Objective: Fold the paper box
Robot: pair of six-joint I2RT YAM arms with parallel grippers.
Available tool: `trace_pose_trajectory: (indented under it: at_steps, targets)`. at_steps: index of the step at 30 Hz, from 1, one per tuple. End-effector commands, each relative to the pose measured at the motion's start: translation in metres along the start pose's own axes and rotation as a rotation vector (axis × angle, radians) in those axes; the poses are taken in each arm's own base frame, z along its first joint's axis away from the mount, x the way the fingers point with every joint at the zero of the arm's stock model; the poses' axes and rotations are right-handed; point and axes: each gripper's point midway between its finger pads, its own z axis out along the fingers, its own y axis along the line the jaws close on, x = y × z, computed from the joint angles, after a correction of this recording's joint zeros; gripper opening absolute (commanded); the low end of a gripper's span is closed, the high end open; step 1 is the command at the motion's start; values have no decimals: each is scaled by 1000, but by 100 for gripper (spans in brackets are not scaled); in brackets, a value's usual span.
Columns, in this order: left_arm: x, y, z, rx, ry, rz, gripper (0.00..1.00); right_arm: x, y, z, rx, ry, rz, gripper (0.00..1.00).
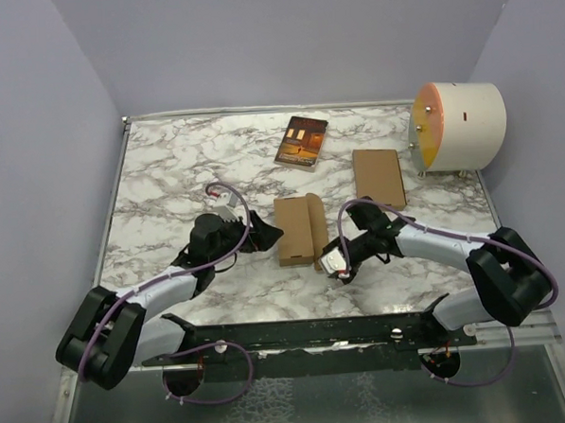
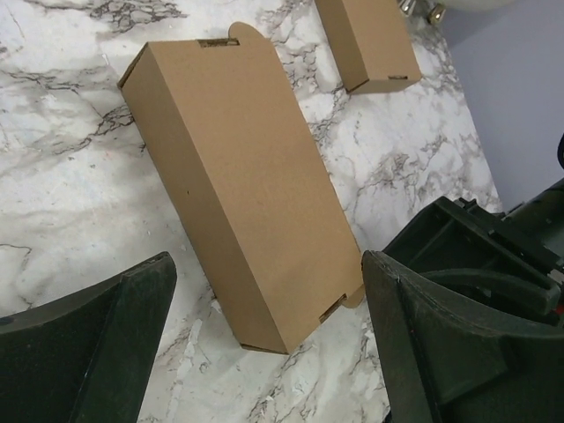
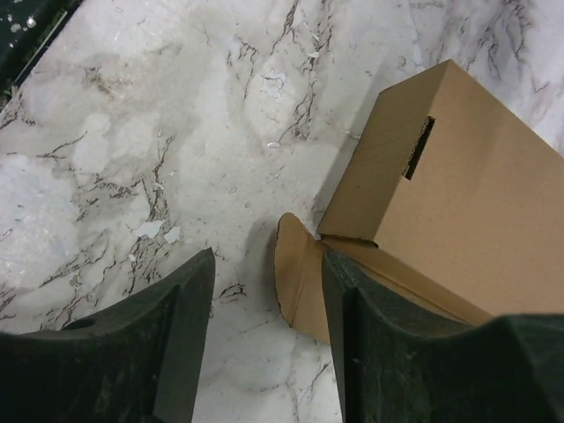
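Paper box (image 1: 298, 231) lies flat on the marble table (image 1: 167, 180), just below the middle of the overhead view, between the two arms. It is plain brown cardboard, a slim rectangular carton with its long side running up and down the frame. In the left wrist view the paper box (image 2: 256, 185) stretches from upper left to lower right, with a rounded tab at each end and a slit beside each tab. In the right wrist view the paper box (image 3: 458, 185) fills the right side. One end panel with a dark slit faces the camera, and a loose curved flap lies on the table at its lower left.

The left pincer (image 1: 260, 233) sits just left of the carton. Seen from its own wrist, the left pincer (image 2: 264, 260) stands wide open and grips nothing; the carton's near corner comes close to the right-hand finger (image 2: 441, 335).

The right pincer (image 1: 334, 261) is at the carton's lower right corner. In its own view the right pincer (image 3: 267, 260) is partly open with marble and part of the loose flap between the fingers. The loose flap reaches into the gap but is not clamped.

A dark red book (image 1: 302, 141) lies at the upper centre. A bigger brown carton (image 1: 379, 176) lies to its right, and a white drum with an orange face (image 1: 460, 126) stands at the upper right.
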Motion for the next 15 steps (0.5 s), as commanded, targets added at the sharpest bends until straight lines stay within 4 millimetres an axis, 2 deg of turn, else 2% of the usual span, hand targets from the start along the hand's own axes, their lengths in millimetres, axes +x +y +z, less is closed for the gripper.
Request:
trace_pose_trajectory:
  at_steps: [1,7,15]
  targets:
    - [-4,-1,13,-44,-27,41,89,15,-6,6,19,86,-58,49]
    - [9,7,24,-110,18,67,87,18,-7,11,21,108,-59,38]
    - [22,17,30,-148,65,68,81,14,-5,21,6,114,-69,31]
